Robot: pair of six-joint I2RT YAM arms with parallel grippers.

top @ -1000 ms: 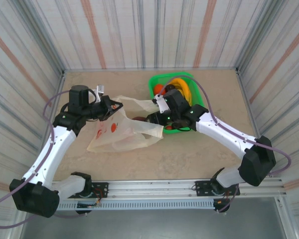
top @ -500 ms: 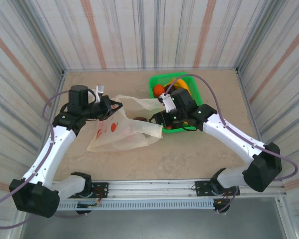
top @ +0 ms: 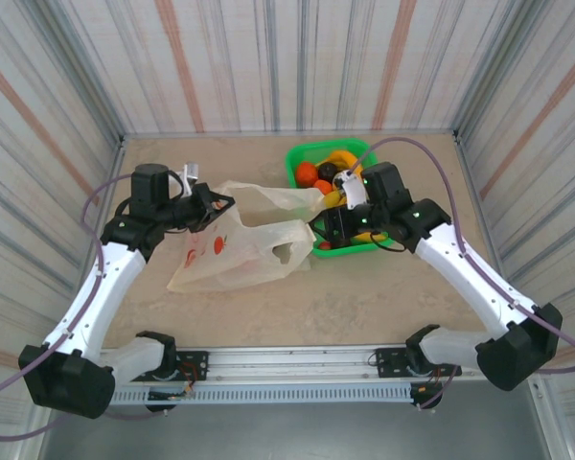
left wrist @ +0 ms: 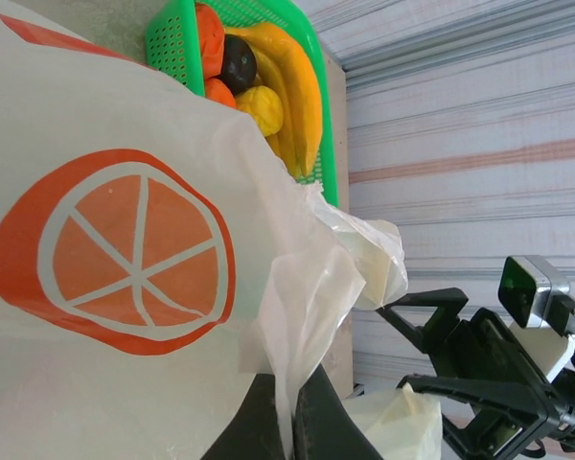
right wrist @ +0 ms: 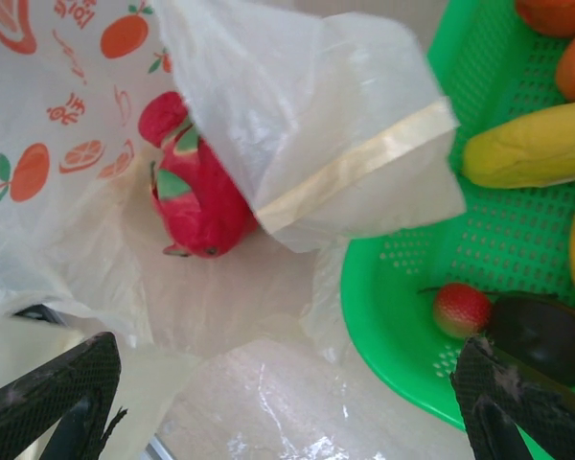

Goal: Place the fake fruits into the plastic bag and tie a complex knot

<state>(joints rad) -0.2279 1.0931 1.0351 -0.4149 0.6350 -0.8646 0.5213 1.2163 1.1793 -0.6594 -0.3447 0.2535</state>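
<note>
One dragon fruit is in the plastic bag mid-table; other fake fruits sit in green basket by far edge. My left gripper is clamped on bag rim, right gripper wide open, empty. No knot yet.

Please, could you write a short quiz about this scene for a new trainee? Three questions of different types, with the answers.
1. True or false: the dragon fruit lies inside the plastic bag.
2. Choose one. The left tool is: A) open, B) shut on the plastic bag, C) shut on nothing.
3. Fill the gap: the right tool hangs over the rim of the green basket with its jaws ____.

Key: 1 true; 2 B; 3 open.
</note>
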